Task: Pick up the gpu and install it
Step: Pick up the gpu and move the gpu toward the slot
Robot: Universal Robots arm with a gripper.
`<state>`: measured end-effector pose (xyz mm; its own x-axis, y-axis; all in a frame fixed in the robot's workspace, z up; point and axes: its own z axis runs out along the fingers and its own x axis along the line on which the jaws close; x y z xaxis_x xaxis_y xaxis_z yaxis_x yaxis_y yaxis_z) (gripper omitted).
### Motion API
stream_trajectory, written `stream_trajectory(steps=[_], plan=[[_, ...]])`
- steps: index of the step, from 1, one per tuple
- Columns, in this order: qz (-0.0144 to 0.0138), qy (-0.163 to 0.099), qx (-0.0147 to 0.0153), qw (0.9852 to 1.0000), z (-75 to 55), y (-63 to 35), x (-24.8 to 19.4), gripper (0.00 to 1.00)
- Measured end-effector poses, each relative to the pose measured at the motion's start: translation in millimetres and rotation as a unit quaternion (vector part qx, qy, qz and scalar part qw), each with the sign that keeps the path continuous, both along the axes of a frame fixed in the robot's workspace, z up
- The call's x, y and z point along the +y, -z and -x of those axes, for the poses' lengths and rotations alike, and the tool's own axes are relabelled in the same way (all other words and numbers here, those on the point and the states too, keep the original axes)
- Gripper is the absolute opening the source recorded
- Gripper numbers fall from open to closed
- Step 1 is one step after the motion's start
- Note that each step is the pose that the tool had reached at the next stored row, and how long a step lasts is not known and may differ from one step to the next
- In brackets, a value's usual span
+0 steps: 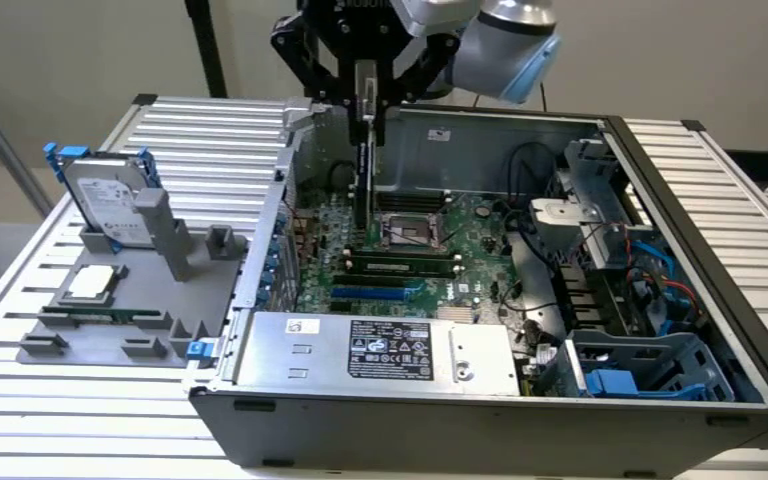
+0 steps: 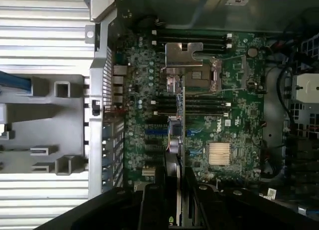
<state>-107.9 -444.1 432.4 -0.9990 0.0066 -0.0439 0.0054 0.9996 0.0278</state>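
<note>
claw (exterior view): the claw (image 1: 365,90) is clamped tight on the gpu (image 1: 363,160), no gap at the card.
gpu (exterior view): hangs upright and edge-on above the motherboard (image 1: 411,250), inside the open PC case (image 1: 491,125), not seated.
gpu (wrist view): the gpu (image 2: 178,140) looks to run across the blue expansion slots (image 2: 154,131), not along them.
tip: imo square it to one slot and keep it plumb, no tilt.

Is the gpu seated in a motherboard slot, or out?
Out. The thin dark expansion card hangs on edge in the black gripper, over the green motherboard, whose blue slots lie empty.
</note>
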Motion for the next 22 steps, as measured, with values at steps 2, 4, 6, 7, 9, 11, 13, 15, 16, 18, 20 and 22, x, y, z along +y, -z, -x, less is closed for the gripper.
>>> stream_trajectory(steps=[2,4,6,7,9,11,13,15,16,18,20,22], plan=[[0.0012,0.0,0.0001,1.0,-9.0,2.6,0.0,0.0],[0.0023,0.0,0.0005,1.0,-17.9,5.4,0.1,0.0],[0.0031,0.0,0.0012,1.0,-26.3,8.7,0.2,0.0],[0.0035,0.0,0.0015,1.0,-29.9,10.2,0.3,0.0],[0.0039,0.0,0.0021,1.0,-37.0,13.8,0.7,0.0],[0.0044,-0.001,0.0026,1.0,-42.4,17.3,1.3,0.0],[0.0048,-0.001,0.0029,1.0,-47.0,20.9,2.1,0.0],[0.0052,-0.001,0.0034,1.0,-50.5,24.3,2.9,0.0],[0.0054,-0.001,0.0047,1.0,-51.2,24.9,3.0,0.0],[0.0054,-0.001,0.0052,1.0,-51.1,24.9,3.0,0.0],[0.0054,-0.001,0.0052,1.0,-51.2,24.9,3.0,0.0],[0.0055,-0.001,0.0053,1.0,-51.2,24.9,3.0,0.0]])
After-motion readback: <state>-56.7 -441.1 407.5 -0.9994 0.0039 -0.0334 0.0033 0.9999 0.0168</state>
